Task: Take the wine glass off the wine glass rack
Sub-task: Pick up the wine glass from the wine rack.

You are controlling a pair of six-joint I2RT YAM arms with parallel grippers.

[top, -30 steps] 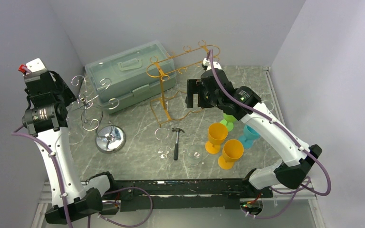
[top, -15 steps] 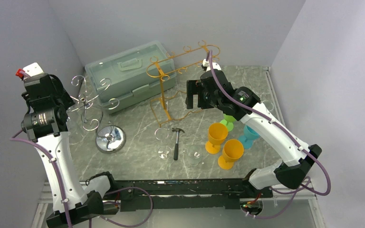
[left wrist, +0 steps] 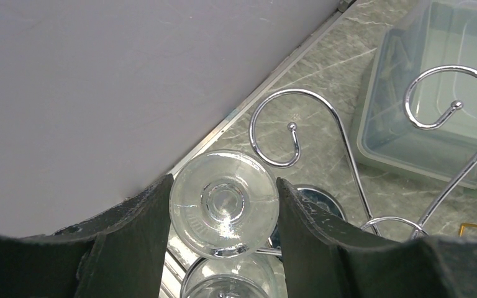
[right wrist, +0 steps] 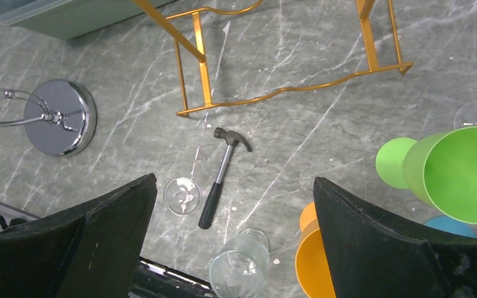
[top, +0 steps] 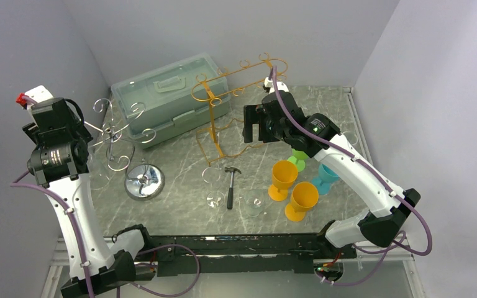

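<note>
A clear wine glass hangs foot-up; its round foot sits between my left gripper's dark fingers, which touch it on both sides. The bowl shows below the foot. A wire of the silver wine glass rack runs just under the foot's right edge. In the top view the rack stands at the left, with my left arm beside it; the glass is hardly visible there. My right gripper is open and empty, high over the table's middle.
A gold wire rack and a pale green toolbox stand at the back. A hammer, another wine glass and a tumbler sit in front. Orange, green and teal cups stand at the right.
My left wrist has shifted a little to the left, away from the silver rack's centre. The right arm has not moved.
</note>
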